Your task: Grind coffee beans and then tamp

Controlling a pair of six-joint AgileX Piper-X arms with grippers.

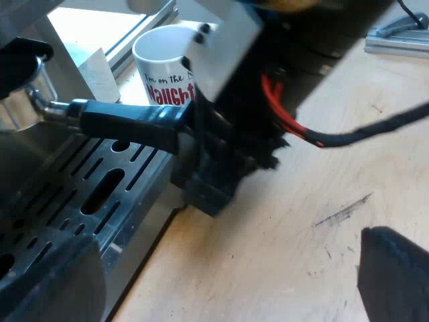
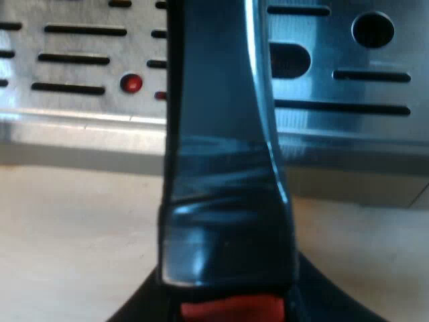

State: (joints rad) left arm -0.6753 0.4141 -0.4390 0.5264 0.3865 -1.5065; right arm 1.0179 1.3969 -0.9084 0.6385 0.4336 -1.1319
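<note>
The right gripper (image 2: pixel 228 312) has its fingers (image 2: pixel 322 307) clamped on the far end of the dark handle (image 2: pixel 221 168), one black finger on each side, just where the red tip (image 2: pixel 231 310) begins. Gripping at the very end looks deliberate. It gives the longest lever for turning or steadying the holder (image 1: pixel 64 111) and keeps the arm off the espresso machine (image 1: pixel 17 27).

From there the handle runs roughly level above the slotted drip tray (image 1: pixel 87 194) to the holder's metal cup (image 1: pixel 21 97). The cup sits high at the machine's front under a dark overhanging part (I cannot tell whether that is the grinder's spout or the brewing head). My reading is that the cup is held or seated there to catch grounds. If so, the grinding half of the task is in hand and tamping is not yet begun. Whether any grounds lie in the cup cannot be made out.

The left gripper (image 1: pixel 224 278) hangs over the desk (image 1: pixel 301 248) by the tray's edge. Its fingers (image 1: pixel 395 275) are wide apart with nothing between them, well apart from the handle. I would judge this a waiting pose that leaves the right arm room.

A white mug (image 1: pixel 164 64) with printed lettering stands beyond the handle, near the machine.
</note>
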